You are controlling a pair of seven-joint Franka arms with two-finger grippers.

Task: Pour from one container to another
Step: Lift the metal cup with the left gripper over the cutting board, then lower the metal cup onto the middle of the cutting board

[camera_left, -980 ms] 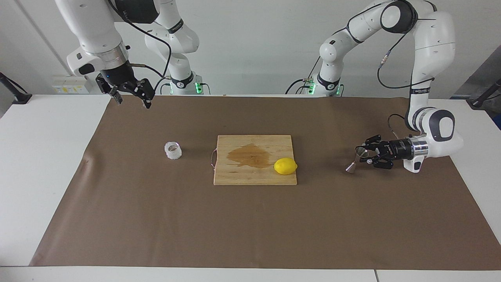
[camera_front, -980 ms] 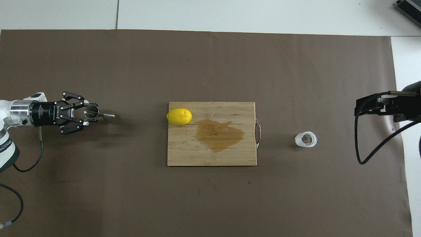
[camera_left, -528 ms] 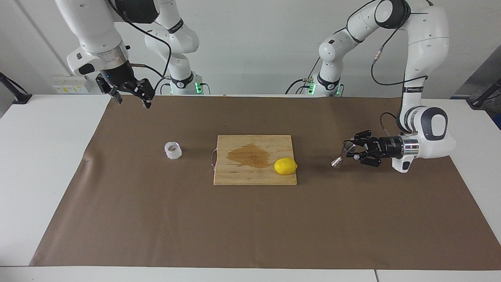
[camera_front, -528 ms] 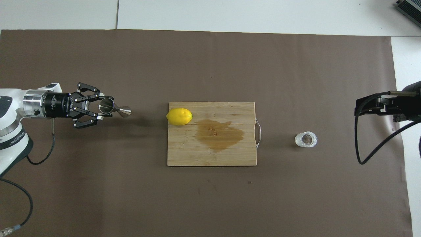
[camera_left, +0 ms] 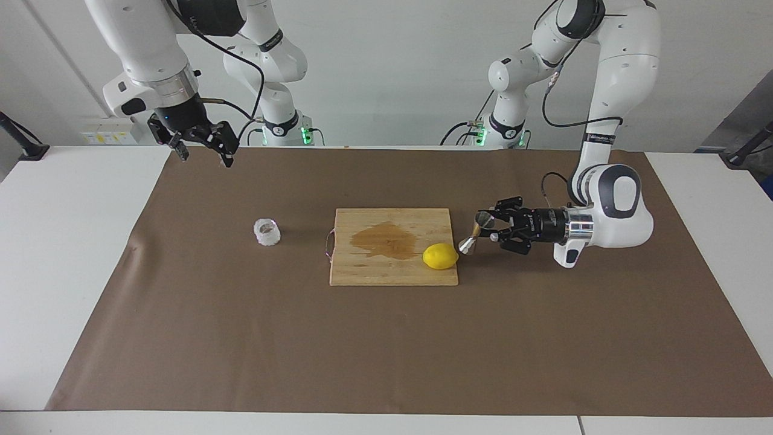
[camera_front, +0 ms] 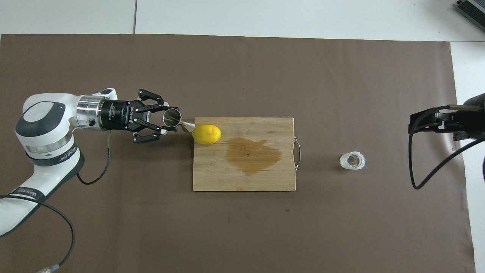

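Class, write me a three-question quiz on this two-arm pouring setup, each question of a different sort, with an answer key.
1. True or false: the left pincer is shut on the steel jigger.
2. Multiple choice: the lemon lies
A. on the brown mat
B. on the cutting board
C. in the glass cup
3. Fill in: the right pincer is ____ and holds nothing.

Key: 1 true, the jigger is up in the air beside the lemon. 2 B, at the board's edge toward the left arm's end. 3 open, over the mat's short edge at the right arm's end, apart from the cup.
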